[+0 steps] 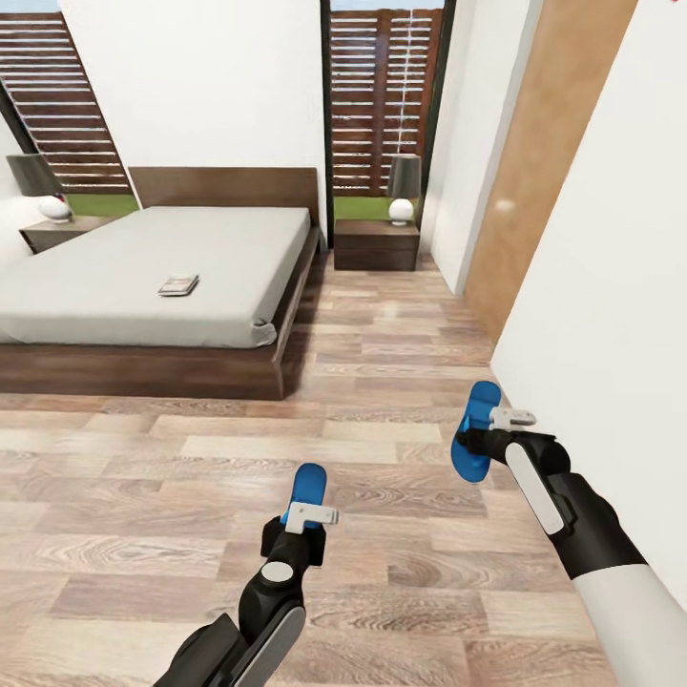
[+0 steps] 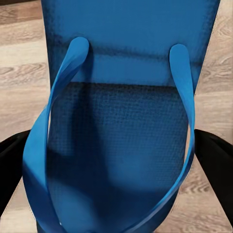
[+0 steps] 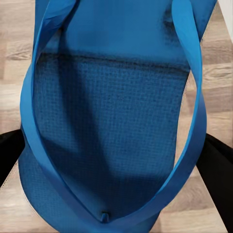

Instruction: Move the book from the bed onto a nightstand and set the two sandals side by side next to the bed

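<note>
Above the light wood-plank floor (image 1: 143,477), the left gripper (image 1: 307,515) is gripping one flat bright blue flip-flop sandal (image 1: 307,487), fingers clamped on it. Nearer the white wall, the right gripper (image 1: 496,420) is pinching the other blue sandal (image 1: 477,429). Ahead, the small dark paperback book (image 1: 178,284) is lying on the grey mattress of the dark brown wooden bed (image 1: 143,367), between two dark nightstands (image 1: 376,244).

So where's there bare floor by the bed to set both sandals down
Bare wood floor runs along the bed foot, and up the aisle between its side rail and the right nightstand. It narrows near the white wall. On the mattress, the book takes one spot.
</note>
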### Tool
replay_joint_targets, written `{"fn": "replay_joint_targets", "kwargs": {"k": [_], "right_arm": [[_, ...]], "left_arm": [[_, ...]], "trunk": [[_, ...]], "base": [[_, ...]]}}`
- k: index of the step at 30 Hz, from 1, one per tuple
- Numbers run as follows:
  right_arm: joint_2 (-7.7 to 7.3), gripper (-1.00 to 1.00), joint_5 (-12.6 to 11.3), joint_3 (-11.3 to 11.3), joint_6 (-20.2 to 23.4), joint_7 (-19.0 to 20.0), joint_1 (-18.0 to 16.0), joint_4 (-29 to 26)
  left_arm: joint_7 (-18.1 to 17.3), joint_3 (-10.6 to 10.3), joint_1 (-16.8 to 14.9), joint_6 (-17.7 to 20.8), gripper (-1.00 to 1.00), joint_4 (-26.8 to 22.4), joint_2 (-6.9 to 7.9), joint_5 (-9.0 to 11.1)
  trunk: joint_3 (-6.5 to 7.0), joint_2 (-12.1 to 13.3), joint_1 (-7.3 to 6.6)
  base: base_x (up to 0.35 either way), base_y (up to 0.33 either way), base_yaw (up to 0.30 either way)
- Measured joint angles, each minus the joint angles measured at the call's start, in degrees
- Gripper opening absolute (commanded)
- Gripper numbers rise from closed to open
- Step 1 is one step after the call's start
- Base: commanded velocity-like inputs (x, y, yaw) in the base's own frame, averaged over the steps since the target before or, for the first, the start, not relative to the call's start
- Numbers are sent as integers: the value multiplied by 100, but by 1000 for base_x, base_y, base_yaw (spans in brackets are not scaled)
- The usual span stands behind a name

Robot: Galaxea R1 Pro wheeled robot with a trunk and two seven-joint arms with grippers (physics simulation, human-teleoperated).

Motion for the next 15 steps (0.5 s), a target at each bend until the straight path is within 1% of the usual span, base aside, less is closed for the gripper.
{"fn": "replay_joint_targets", "kwargs": {"k": [2,6,8,10,15], "right_arm": [[0,-100,-7,2,0,3,1,-1],[-1,-100,-8,4,0,6,1,1],[-1,-100,-7,2,1,6,1,3],[0,-100,-5,2,0,6,1,-1],[0,-100,-1,4,1,6,0,-5]], "left_arm": [[0,-4,-1,-1,-100,1,-2,3],[0,-6,-2,1,-100,0,-3,-4],[0,-6,-1,1,-100,0,-3,-6],[0,-6,-1,0,-100,0,-3,-5],[0,-5,0,0,-100,0,-3,-11]], "trunk": [[0,0,0],[4,0,0],[7,0,0],[8,0,0],[9,0,0]], "base": [[336,0,-113],[336,0,-262],[336,0,-192],[336,0,-111],[336,0,-31]]}}
